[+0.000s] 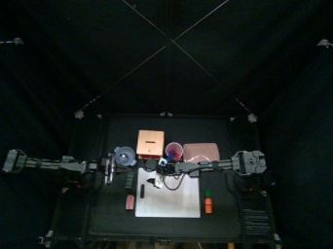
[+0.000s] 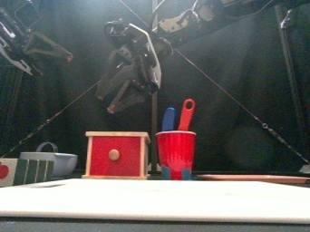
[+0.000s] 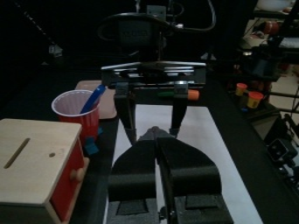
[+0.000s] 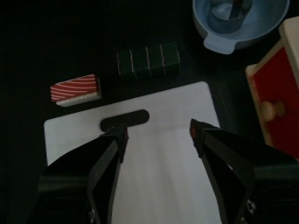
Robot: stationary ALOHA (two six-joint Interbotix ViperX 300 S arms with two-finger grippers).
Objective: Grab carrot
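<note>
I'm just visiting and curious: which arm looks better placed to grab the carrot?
Probably the right: the right gripper hangs open over the white board, and the carrot lies just off the board's edge on that arm's side. The left arm is farther away.

board: bare under right jaws | obstacles: red cup, wooden box behind

Two black arms with grey joint housings, left pincer with broad matte-black jaws, right pincer of glossy black jaws, black cables looping at the wrists
</note>
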